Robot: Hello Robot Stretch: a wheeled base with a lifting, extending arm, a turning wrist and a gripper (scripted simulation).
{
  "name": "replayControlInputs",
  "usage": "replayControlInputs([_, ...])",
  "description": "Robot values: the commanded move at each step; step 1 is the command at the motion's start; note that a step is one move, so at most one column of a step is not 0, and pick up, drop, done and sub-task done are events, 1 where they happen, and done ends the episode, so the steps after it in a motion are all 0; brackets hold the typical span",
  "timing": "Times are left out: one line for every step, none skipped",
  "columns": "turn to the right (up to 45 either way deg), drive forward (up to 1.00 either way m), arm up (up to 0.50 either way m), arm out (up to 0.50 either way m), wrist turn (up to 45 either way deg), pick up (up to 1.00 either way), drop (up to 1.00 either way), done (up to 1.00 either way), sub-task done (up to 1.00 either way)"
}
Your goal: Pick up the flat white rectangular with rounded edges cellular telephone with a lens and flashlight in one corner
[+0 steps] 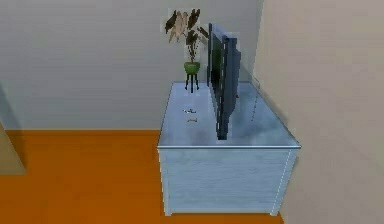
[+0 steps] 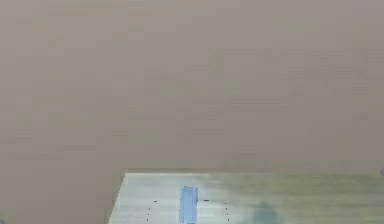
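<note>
A pale blue-grey cabinet (image 1: 225, 170) stands ahead in the forward view, on an orange floor. Left of a dark flat television (image 1: 222, 85) on its top lie two small pale things, one farther (image 1: 190, 110) and one nearer (image 1: 190, 122). Both are too small to name. In the arm side view, a pale tabletop (image 2: 300, 195) crosses the bottom edge. A flat grey-blue oblong (image 2: 187, 203) lies on it with a few dark specks around it.
A potted plant (image 1: 190, 45) on a small dark stand sits at the cabinet's far end. Beige walls close in behind the cabinet and to the forward view's right. Open orange floor (image 1: 80, 175) spreads left of the cabinet. A plain beige wall (image 2: 190, 80) rises beyond the tabletop.
</note>
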Motion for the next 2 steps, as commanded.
replayControlInputs([0.0, 0.00, 0.50, 0.00, 0.0, 0.00, 0.00, 0.00, 0.00])
replayControlInputs([0.0, 0.00, 0.28, 0.00, 0.0, 0.00, 0.00, 0.00, 0.00])
